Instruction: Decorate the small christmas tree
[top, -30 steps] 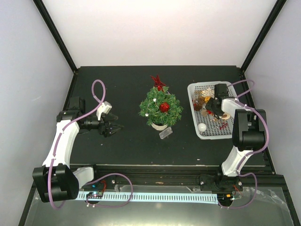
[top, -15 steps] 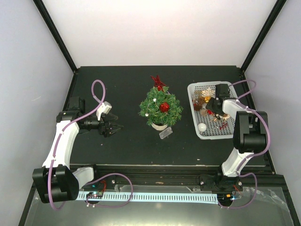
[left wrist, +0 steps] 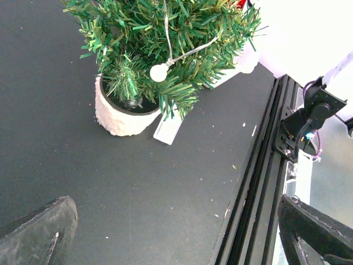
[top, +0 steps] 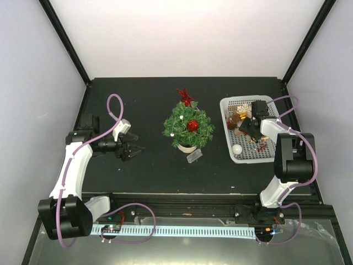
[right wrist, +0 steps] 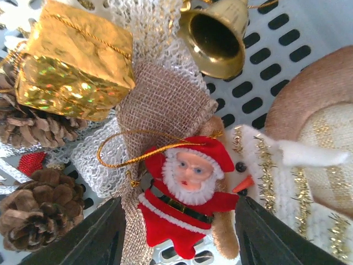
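I saw the Santa ornament (right wrist: 185, 196) in soft red felt with a fluffy white beard, the gift box (right wrist: 74, 69) in crinkled glossy gold foil, the bell (right wrist: 215, 36) in polished brassy metal, the bow (right wrist: 165, 110) in coarse burlap, and the basket (right wrist: 276, 38) in smooth white plastic. The small christmas tree (left wrist: 165, 33) had stiff plastic-looking needles, its pot (left wrist: 118, 116) was rough and white, and the table (left wrist: 110, 193) was matt black.

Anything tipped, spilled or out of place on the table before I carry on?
Nothing stands out. The small christmas tree stands upright in its pot, its pale tag flat on the table beside it. The ornaments, jumbled, all sit inside the white basket; none has spilled out.
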